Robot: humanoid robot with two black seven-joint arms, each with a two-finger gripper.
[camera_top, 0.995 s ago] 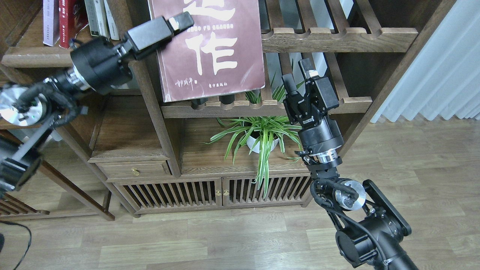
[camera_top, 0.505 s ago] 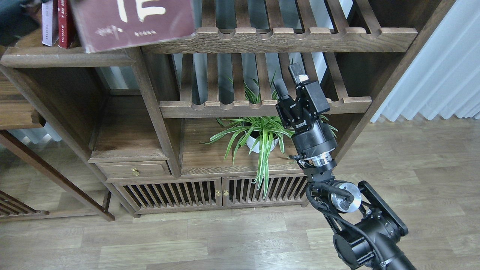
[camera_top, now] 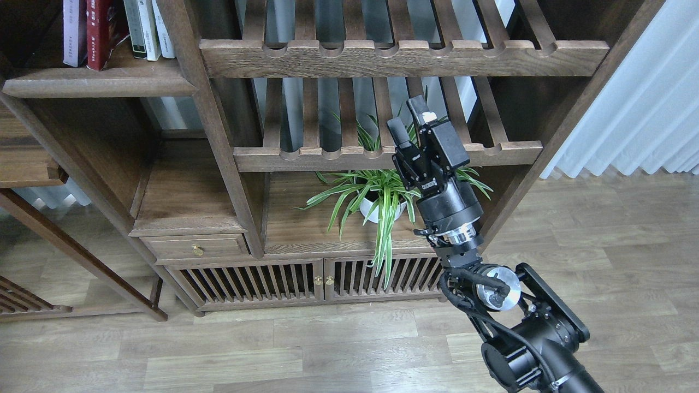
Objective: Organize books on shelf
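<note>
Shelf (camera_top: 98, 86) top left holds books (camera_top: 101, 30); right hand (camera_top: 410, 118) well apart, parted, empty.

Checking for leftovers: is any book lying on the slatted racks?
No: both slatted racks are bare; the books stand on the solid shelf at upper left.

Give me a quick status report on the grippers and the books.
Right gripper open, empty, raised before the slatted rack. Left gripper out of view. Red paperback and pale lavender book upright on dark-brown wooden shelf. Maroon book not visible.
</note>
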